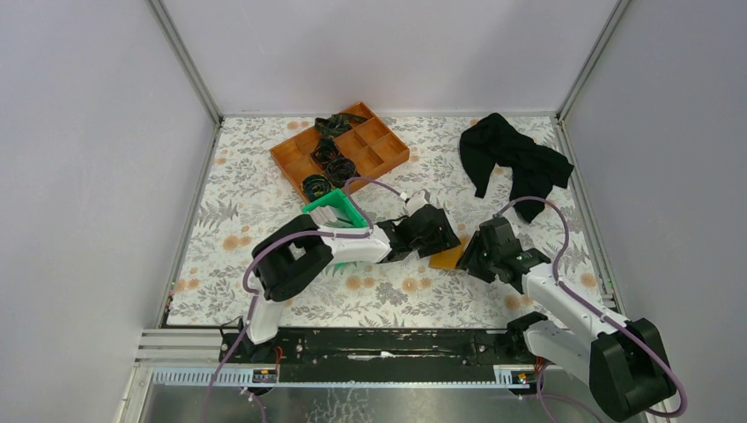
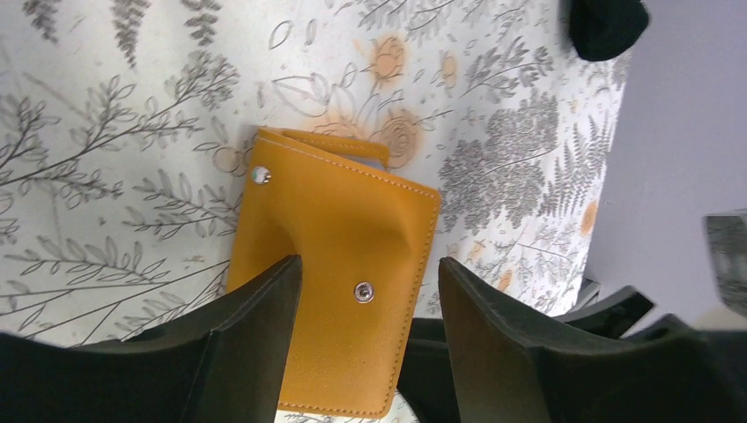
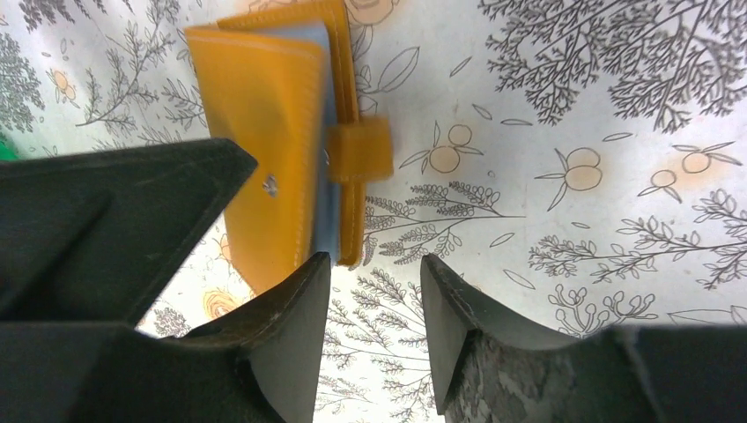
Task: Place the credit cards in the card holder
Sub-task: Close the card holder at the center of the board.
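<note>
The card holder (image 1: 447, 256) is an orange-tan wallet lying folded on the floral table between both grippers. In the left wrist view the card holder (image 2: 343, 256) shows two metal snaps. My left gripper (image 2: 370, 261) is open, its fingers straddling the card holder just above it. In the right wrist view the card holder (image 3: 264, 115) shows a pale blue inside edge and a loose snap tab (image 3: 361, 150). My right gripper (image 3: 374, 260) is open and empty, just beside the card holder's near edge. No credit cards show in any view.
An orange compartment tray (image 1: 339, 150) with black bands stands at the back. A green bin (image 1: 335, 211) sits by my left arm. A black cloth (image 1: 511, 163) lies at the back right. Grey walls close three sides.
</note>
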